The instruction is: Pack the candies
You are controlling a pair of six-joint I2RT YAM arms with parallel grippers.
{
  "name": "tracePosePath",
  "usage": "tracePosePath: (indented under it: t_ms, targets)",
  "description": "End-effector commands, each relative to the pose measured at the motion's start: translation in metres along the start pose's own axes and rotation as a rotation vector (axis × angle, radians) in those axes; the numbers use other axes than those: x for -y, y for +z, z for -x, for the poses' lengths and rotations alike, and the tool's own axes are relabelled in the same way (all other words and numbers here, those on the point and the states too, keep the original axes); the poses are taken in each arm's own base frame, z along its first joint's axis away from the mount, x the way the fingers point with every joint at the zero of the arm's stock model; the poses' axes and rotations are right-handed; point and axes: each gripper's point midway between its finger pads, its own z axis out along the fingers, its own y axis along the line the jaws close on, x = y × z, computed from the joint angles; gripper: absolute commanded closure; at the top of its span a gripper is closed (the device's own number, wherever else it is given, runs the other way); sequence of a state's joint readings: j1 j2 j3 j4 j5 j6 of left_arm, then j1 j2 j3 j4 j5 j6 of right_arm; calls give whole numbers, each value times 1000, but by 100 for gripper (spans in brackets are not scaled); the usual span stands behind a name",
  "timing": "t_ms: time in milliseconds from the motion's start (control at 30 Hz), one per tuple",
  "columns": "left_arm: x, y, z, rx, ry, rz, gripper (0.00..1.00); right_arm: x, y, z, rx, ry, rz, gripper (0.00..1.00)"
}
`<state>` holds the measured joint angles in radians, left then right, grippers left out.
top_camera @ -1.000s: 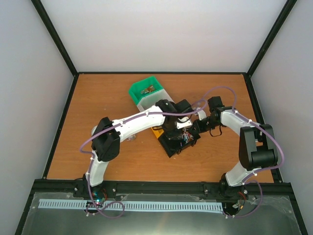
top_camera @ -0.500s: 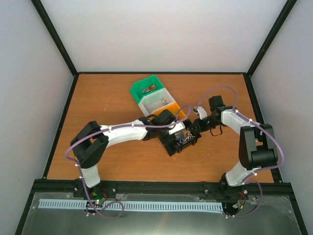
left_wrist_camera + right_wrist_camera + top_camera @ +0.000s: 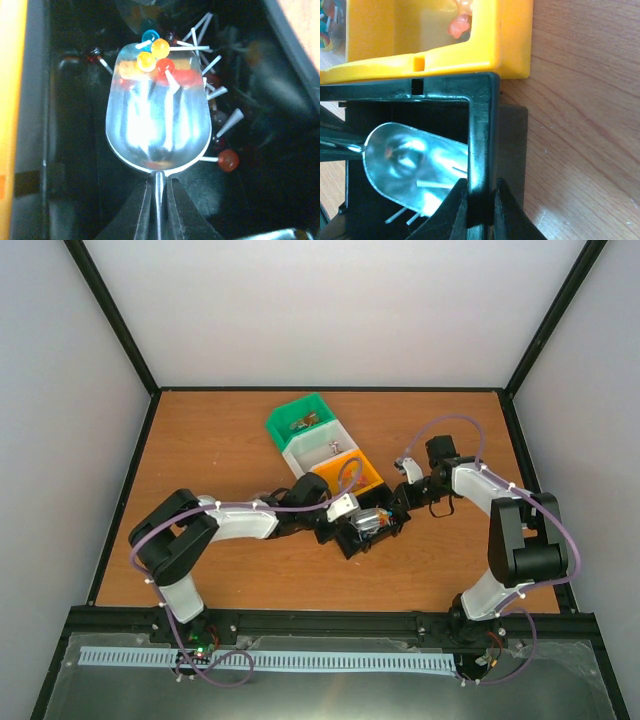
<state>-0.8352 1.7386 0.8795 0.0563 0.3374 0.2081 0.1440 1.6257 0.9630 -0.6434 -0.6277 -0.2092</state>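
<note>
My left gripper [image 3: 158,200] is shut on the thin handle of a shiny metal scoop [image 3: 157,125]. The scoop lies low inside the black bin [image 3: 75,150]. At its far lip sit a few candies [image 3: 154,55], small round sweets on white sticks in yellow, red and blue. More candies lie loose on the bin floor, one a red one [image 3: 227,160]. My right gripper [image 3: 480,210] is shut on the black bin's side wall [image 3: 482,125], with the scoop [image 3: 415,165] just inside it. From above, the black bin [image 3: 352,540] lies between both grippers.
An orange bin [image 3: 347,472] butts against the black bin's far side and holds a few sweets [image 3: 460,22]. Behind it stand a white bin [image 3: 318,447] and a green bin [image 3: 297,420] in a row. Bare wooden table [image 3: 580,125] lies right of the black bin.
My left arm has dropped, bringing the scoop down into the black bin and uncovering the orange bin. The right arm has stayed put.
</note>
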Motion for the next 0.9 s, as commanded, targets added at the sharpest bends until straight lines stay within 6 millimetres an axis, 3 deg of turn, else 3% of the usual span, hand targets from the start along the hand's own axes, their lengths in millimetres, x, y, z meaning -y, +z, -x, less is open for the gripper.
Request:
tracePosePath:
  t_ms: [0, 533, 867]
  targets:
    - [13, -16, 26, 170, 67, -77, 99, -6, 10, -4, -22, 4, 49, 97]
    - [-6, -52, 32, 280, 41, -63, 99, 2, 11, -6, -30, 0, 16, 97]
    - [1, -74, 34, 290, 78, -52, 99, 3, 12, -7, -35, 3, 13, 97]
